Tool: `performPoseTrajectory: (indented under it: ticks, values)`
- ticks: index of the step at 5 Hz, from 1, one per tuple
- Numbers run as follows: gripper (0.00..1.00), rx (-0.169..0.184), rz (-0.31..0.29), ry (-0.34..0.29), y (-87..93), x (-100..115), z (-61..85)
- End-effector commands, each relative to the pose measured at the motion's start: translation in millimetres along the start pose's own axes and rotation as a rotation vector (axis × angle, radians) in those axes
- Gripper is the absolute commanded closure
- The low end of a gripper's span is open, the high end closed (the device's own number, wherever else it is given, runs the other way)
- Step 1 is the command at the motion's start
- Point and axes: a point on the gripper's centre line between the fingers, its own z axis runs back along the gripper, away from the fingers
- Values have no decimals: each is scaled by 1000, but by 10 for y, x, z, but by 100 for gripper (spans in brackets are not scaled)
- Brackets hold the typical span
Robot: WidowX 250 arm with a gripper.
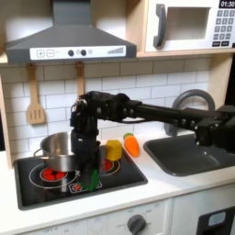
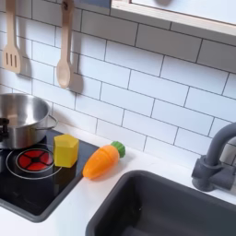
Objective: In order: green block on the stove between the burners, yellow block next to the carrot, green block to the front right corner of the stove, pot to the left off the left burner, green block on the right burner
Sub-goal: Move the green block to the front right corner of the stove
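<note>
Green block [image 1: 93, 180] lies at the stove's [image 1: 37, 195] front edge in the first exterior view, under the lowered gripper [image 1: 87, 170]; I cannot tell whether the fingers pinch it. Behind, yellow block [image 2: 65, 150] stands beside the carrot [image 2: 101, 160], the pot [image 2: 22, 118] farther back.

the black arm [image 1: 138, 112] reaches from the first exterior view's right over the stove [image 1: 78, 179] and bends down. its gripper [image 1: 90, 176] is low at the front part of the stove, between the two burners [image 1: 57, 173], and something green, probably the green block [image 1: 92, 182], is at its tips; the jaws are not clear. the pot [image 1: 55, 151] stands on the left burner. the yellow block [image 1: 113, 150] is near the right burner, and the carrot [image 1: 132, 145] lies just beside it on the counter. a dark sink [image 1: 188, 154] is at the right.
</note>
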Motion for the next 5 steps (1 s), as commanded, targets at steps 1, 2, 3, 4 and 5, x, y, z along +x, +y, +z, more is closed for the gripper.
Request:
performPoseTrajectory:
  ticks: [1, 2, 3, 4, 5]
  values:
    - [100, -2, 2, -11, -7, 2, 1]
    - [100, -15, -15, -13, -16, -10, 51]
    - [100, -76, -49, -28, -66, -2, 160]
    - [100, -138, -64, -85, -60, 25, 339]
    - [100, -206, -73, -138, -48, 48, 515]
